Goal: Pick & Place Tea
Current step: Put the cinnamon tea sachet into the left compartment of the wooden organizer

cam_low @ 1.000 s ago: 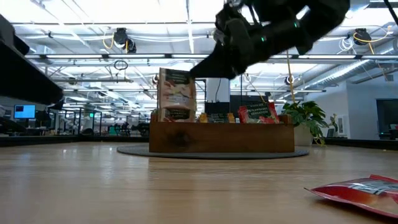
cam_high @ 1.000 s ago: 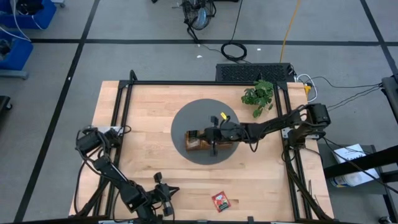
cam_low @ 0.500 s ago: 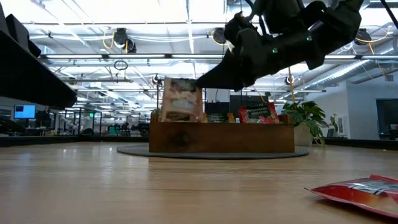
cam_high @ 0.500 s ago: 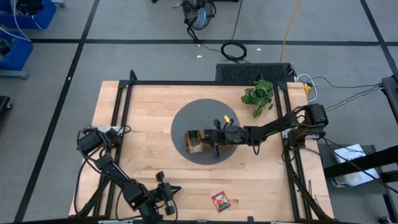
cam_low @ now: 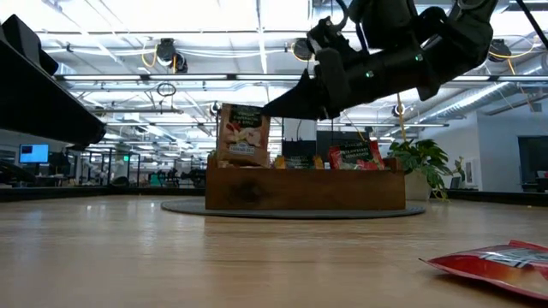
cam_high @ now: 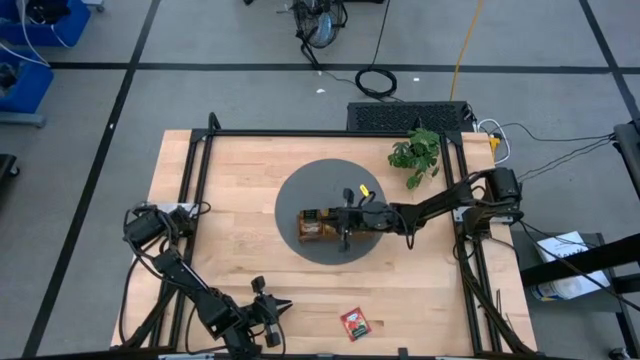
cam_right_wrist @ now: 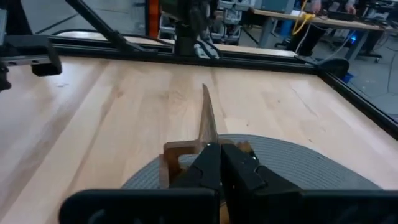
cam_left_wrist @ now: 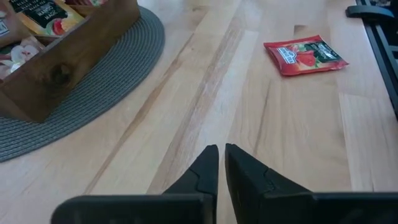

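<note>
We see the right gripper fingers pinching an upright orange-yellow square tea sachet above the brown wooden tray; left gripper fingers nearly closed, empty.

- The right gripper is reaching over the wooden tray on the round grey mat.
- A red sachet is lying near the left gripper.

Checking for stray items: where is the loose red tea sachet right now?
In the high view the red tea sachet lies flat on the wooden table near its front edge, right of the left gripper and apart from the round grey mat.
</note>
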